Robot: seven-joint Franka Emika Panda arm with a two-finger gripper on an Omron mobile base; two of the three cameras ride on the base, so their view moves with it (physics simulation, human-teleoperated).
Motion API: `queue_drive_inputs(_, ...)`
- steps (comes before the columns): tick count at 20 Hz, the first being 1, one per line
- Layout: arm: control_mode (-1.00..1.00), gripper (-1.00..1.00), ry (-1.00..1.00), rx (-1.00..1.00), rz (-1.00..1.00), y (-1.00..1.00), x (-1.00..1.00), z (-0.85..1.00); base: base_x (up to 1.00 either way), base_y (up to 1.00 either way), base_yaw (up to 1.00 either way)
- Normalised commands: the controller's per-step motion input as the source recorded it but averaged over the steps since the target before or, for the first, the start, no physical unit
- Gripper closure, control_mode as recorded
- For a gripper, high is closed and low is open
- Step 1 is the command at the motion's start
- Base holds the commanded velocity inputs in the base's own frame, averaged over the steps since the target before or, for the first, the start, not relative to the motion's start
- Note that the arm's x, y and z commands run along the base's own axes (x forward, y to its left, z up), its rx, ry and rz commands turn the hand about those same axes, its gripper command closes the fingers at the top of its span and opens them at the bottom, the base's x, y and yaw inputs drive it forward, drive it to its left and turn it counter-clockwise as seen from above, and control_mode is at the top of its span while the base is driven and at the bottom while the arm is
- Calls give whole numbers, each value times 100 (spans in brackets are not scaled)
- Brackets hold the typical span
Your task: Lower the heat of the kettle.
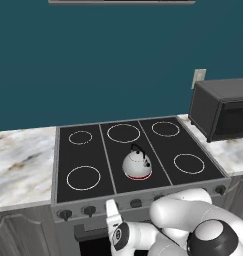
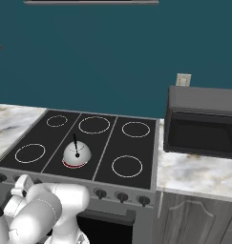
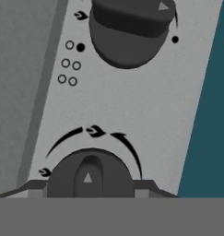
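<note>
- My gripper point(image 3: 90, 186) is right at a dark stove knob point(image 3: 89, 177), which sits at the bottom of the hand view. A grey finger part shows on each side of the knob, but I cannot tell if my fingers press on it or how wide they stand.
- The knob has a raised ridge with a small pale triangle on it. Above it, on the grey panel point(image 3: 145, 110), a black arc with small flame marks is printed.
- Farther along the panel there is a second knob point(image 3: 129, 30). Beside it I see a group of small circles with one filled black dot.
- In the left base view my hand point(image 1: 114, 222) is low in front of the stove, under the row of knobs point(image 1: 88, 210) on the front edge.
- Behind the knobs is the black cooktop point(image 1: 88, 155) with white burner rings.
- The kettle point(image 1: 137, 164) stands upright on the front middle burner. It is white with a black handle and a red band at the base. In the right base view the kettle point(image 2: 77, 155) is on the same middle strip, near the front.
- To the right of the stove a dark microwave point(image 2: 202, 127) stands on the marble counter point(image 2: 194, 174).
- On the teal wall point(image 1: 93, 60) behind it there is a pale outlet plate point(image 2: 183, 79).
</note>
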Motion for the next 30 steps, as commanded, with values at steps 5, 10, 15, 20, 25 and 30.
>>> queue_drive_inputs(5, -100, 100, -2, 41, 0, 0, 0, 0, 0, 0, 0)
queue_drive_inputs(10, -100, 100, 3, 55, 0, 0, 0, 0, 0, 0, 0)
queue_drive_inputs(15, -100, 100, 5, 62, 0, 0, 0, 0, 0, 0, 0)
queue_drive_inputs(20, -100, 100, 0, 65, 0, -2, 0, 0, 0, 0, 0)
queue_drive_inputs(25, -100, 100, 7, 63, 0, 0, 0, 4, 0, 0, 0)
queue_drive_inputs(30, -100, 100, 13, 60, 0, 0, 2, 16, 0, 0, 0)
